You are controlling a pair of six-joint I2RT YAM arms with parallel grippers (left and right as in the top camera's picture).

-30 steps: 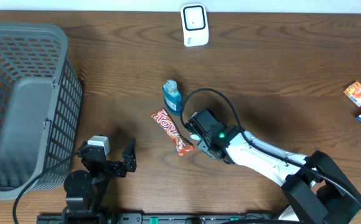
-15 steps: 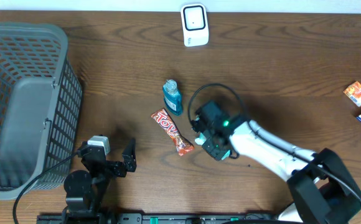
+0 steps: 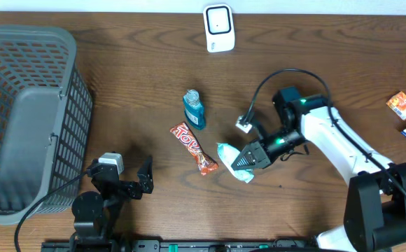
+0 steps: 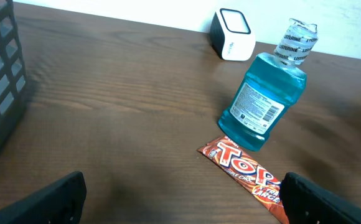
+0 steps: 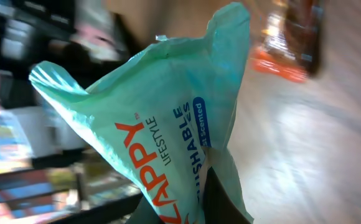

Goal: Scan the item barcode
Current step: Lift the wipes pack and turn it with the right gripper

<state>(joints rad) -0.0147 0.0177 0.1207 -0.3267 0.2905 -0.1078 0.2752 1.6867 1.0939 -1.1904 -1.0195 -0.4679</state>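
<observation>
My right gripper (image 3: 247,160) is shut on a pale teal wipes packet (image 3: 232,165), held just right of the chocolate bar. In the right wrist view the packet (image 5: 168,124) fills the frame, printed "ZAPPY LIFESTYLE", with a dark finger (image 5: 221,200) pressed against it; no barcode shows on this face. The white barcode scanner (image 3: 218,28) stands at the table's far edge, well apart from the packet. My left gripper (image 3: 127,183) rests open near the front edge, and in its wrist view (image 4: 183,199) nothing lies between its fingers.
A blue mouthwash bottle (image 3: 194,108) and a red chocolate bar (image 3: 194,148) lie mid-table, also seen from the left wrist as bottle (image 4: 264,93) and bar (image 4: 243,171). A grey mesh basket (image 3: 28,119) fills the left side. Snack packets (image 3: 402,105) lie at the right edge.
My right gripper has closed on the teal packet, and the arm has lifted it, so the packet now shows beside the chocolate bar. The left arm is unmoved.
</observation>
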